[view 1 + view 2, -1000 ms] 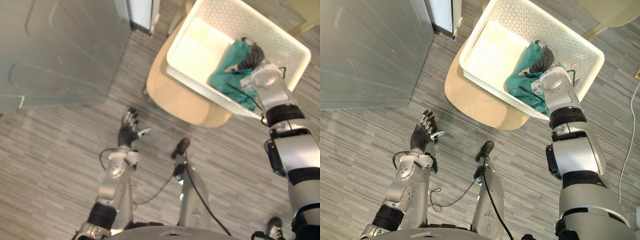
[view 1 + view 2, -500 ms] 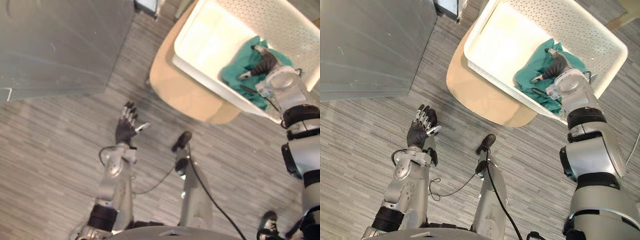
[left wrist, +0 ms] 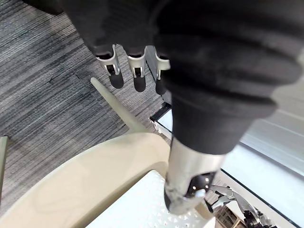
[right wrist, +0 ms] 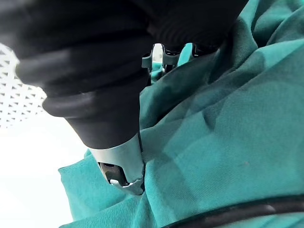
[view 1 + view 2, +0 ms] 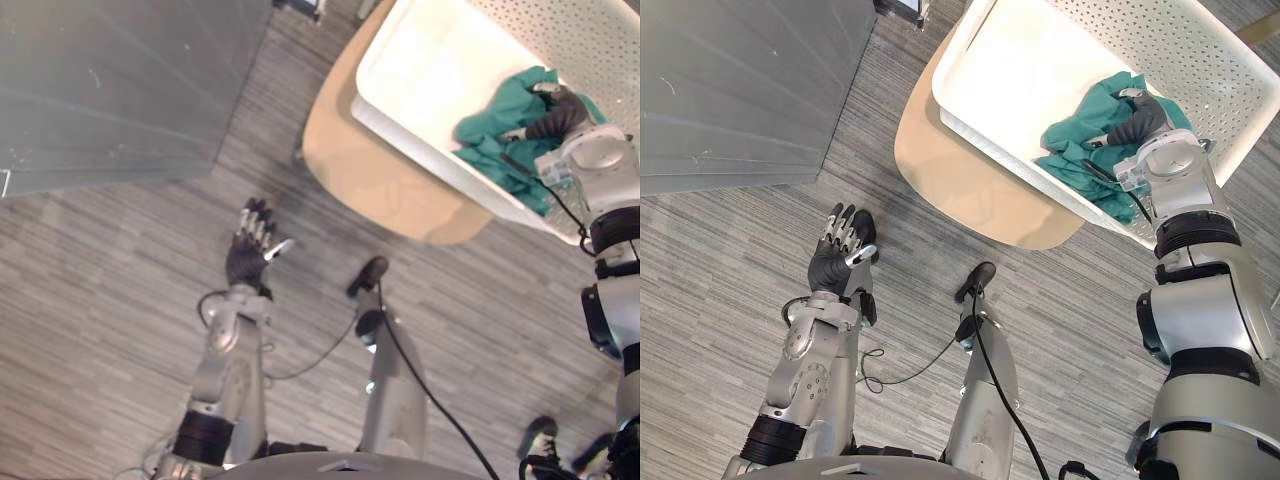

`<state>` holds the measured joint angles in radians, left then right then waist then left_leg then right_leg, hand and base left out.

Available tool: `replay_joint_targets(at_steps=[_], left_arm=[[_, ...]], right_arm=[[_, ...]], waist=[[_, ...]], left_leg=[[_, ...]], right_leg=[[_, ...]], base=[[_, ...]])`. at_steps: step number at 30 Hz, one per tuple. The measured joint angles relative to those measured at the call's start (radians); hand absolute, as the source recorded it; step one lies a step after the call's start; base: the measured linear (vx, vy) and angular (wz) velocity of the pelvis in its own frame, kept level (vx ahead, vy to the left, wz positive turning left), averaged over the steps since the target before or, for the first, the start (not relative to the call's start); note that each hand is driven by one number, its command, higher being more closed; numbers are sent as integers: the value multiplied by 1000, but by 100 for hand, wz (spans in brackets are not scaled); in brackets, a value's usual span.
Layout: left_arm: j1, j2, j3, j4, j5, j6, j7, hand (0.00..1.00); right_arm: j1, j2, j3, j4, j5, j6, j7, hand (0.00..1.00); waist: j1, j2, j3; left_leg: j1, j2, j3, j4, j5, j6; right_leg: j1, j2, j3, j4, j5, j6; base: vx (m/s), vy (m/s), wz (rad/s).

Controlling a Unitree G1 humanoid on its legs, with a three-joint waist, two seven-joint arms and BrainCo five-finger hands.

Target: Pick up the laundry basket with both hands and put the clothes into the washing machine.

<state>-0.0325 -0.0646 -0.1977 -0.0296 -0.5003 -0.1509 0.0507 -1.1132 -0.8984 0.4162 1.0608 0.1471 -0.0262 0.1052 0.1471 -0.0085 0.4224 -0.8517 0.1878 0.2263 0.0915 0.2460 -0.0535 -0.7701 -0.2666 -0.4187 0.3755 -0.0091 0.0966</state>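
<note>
Although the task calls for a two-handed lift, we judge that the step in hand is taking hold of the clothes. The white laundry basket (image 5: 1025, 75) sits tilted across a round beige seat (image 5: 970, 190), and a single green garment (image 5: 1085, 135) lies bunched in its near corner. Our right hand (image 5: 1140, 112) rests down inside the basket, on top of that garment. The right wrist view shows teal folds pressed up close around it. We cannot tell whether it has gripped the cloth or merely lies on it.

Our left hand (image 5: 835, 265) hangs over the striped floor (image 5: 720, 300), well apart from the basket, its fingers (image 3: 135, 76) straight and spread and holding nothing. A large grey panel (image 5: 740, 80) stands beside the seat, and we cannot say if it belongs to the washing machine.

For the next move, we think the right hand needs a sure hold on the cloth before it rises clear of the basket wall. If we are to lift the basket as asked, the left hand must first reach its rim.
</note>
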Motion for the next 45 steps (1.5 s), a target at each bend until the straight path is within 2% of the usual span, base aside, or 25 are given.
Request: replay_joint_targets(at_steps=[9,17,25,32,36,39,44,45], left_arm=[[-1,0,2,-25,-30,-2,12,0],[-10,0,4,-40,-47,-14,51,0],[-24,1,2,-39,-46,-30,95,0],[-29,2,-2,-33,-45,-33,116,0],[-26,8,-13,-26,-34,-34,117,0],[-25,23,-41,8,13,-34,116,0],[-19,45,-49,20,14,-33,116,0],[-18,64,-47,20,14,-33,116,0]], right_arm=[[21,53,-91,24,64,-1,-97,100],[57,111,-247,-3,162,-16,-197,100],[146,201,-487,-235,244,-22,-339,100],[258,298,-675,-536,272,-69,-446,100],[317,332,-715,-685,277,-94,-464,100],[366,368,-739,-779,277,-118,-466,100],[365,385,-739,-778,277,-125,-464,100],[365,385,-732,-765,277,-128,-462,0]], waist=[[9,5,-4],[12,6,-5],[1,6,-5],[-14,5,-5],[-18,4,-5],[-20,0,-7],[-21,-1,-7],[-20,-7,-7]], left_leg=[[19,-2,9,1,5,1],[17,3,9,20,10,6],[14,20,-3,72,-3,13],[74,28,-25,83,-17,6],[110,28,-35,86,-22,4],[142,29,-41,89,-20,-2],[176,27,-42,89,-23,-4],[184,26,-41,71,-19,-4]], right_leg=[[-1,-9,11,33,-18,-2],[-1,-8,16,42,-18,-2],[9,-1,19,67,-22,-8],[93,3,-7,78,-38,-13],[131,-3,-20,96,-63,-13],[170,-6,-32,108,-71,-13],[202,-7,-31,113,-78,-13],[196,-8,-27,112,-80,-13]], base=[[-2,-47,0],[-8,-51,-1],[-34,-66,-2],[-32,-83,9],[-20,-103,14],[14,-87,11],[14,-68,3],[-16,-61,-4]])
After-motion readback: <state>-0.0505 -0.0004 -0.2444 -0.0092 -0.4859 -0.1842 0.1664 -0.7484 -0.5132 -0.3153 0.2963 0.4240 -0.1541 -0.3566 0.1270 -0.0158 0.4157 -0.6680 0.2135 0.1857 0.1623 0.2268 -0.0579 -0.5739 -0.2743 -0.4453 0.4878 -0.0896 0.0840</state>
